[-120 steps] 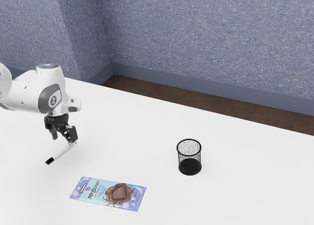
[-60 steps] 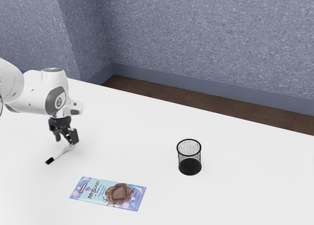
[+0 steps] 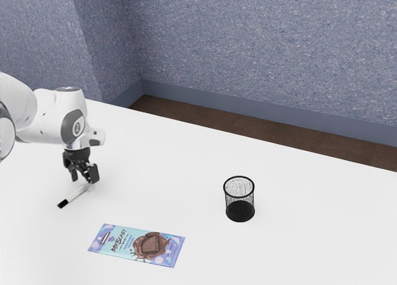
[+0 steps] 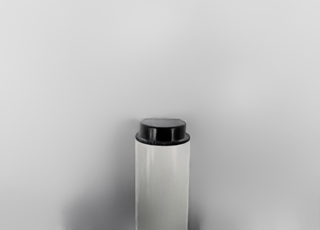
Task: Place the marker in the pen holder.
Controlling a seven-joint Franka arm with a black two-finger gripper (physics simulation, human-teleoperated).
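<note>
The tool (image 3: pixel 83 177) is low above the bench (image 3: pixel 304 235), its two fingers stand apart from each other, and it has hold of nothing. The marker (image 3: pixel 75 195) lies on the bench, with one end just under the tool and its black cap reaching outward, well apart from the pen holder (image 3: pixel 239 211). Between these two, nearer the exterior view's lower edge, lies flat a chocolate bar (image 3: pixel 127 242).
</note>
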